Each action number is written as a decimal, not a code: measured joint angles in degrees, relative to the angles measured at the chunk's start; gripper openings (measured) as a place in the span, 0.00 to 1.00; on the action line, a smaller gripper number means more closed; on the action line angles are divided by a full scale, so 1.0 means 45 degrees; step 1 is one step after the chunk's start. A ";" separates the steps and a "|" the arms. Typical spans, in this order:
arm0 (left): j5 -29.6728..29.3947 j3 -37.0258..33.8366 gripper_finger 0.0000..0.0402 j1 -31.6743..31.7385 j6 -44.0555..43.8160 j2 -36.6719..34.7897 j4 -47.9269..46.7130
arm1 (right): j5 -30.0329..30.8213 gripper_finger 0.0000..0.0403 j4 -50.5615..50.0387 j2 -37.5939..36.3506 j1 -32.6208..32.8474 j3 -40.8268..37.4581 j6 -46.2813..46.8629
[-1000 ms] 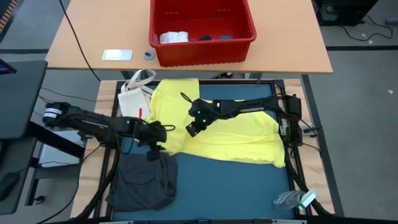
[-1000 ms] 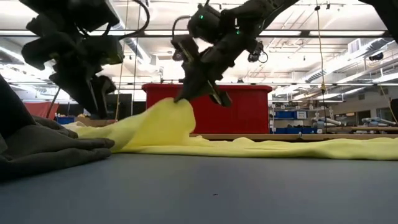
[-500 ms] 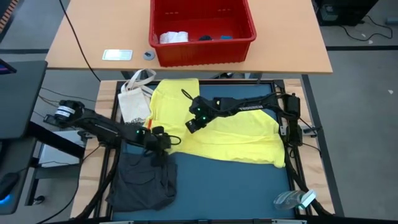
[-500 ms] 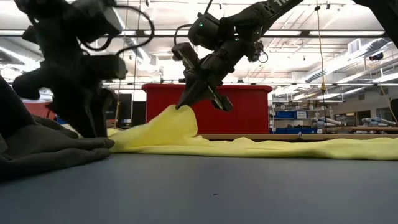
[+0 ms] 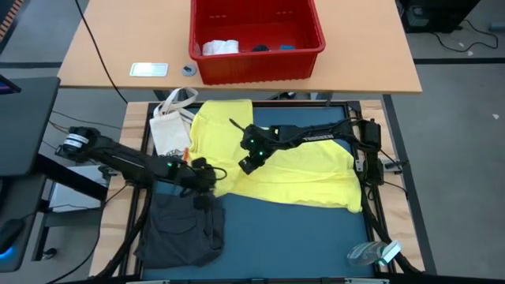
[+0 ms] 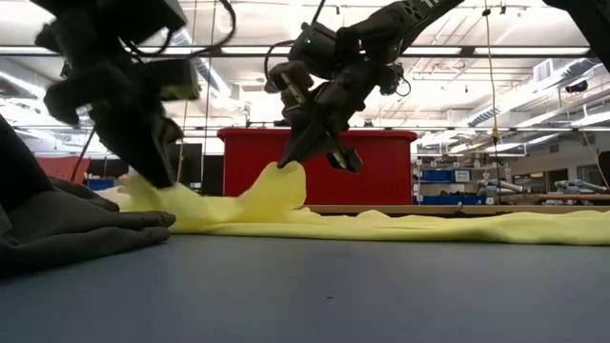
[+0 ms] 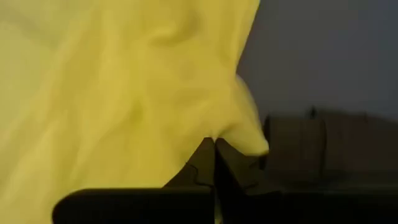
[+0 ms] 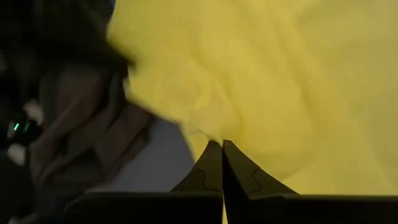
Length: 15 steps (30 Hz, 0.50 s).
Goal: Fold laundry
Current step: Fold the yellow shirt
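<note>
Over the blue mat both hands, left hand (image 5: 207, 187) and right hand (image 5: 244, 166), pinch the yellow T-shirt (image 5: 308, 173)

**Four cameras around the yellow T-shirt**

The high view looks down at a slant on the yellow T-shirt (image 5: 300, 170). The low view sits at table height, facing level across it toward the red basket (image 6: 381, 167). Both wrist views press close against the same yellow cloth.
</note>
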 joint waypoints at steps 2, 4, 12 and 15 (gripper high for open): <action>0.0002 0.0088 0.01 0.0087 -0.0303 -0.0746 -0.0714 | -0.0635 0.00 -0.0042 0.0000 0.0223 0.0000 -0.0131; 0.0128 0.0101 0.01 0.0210 -0.0831 -0.1551 -0.1895 | -0.1570 0.00 0.0121 0.0000 0.0478 0.0000 -0.0116; 0.1944 0.0079 0.00 0.1433 -0.3228 -0.3768 -0.3958 | -0.2233 0.00 0.0905 0.0077 0.1205 0.0005 -0.0016; 0.1987 0.0077 0.00 0.2317 -0.3256 -0.3841 -0.3928 | -0.1620 0.00 0.0886 0.0403 0.0750 0.0000 0.0248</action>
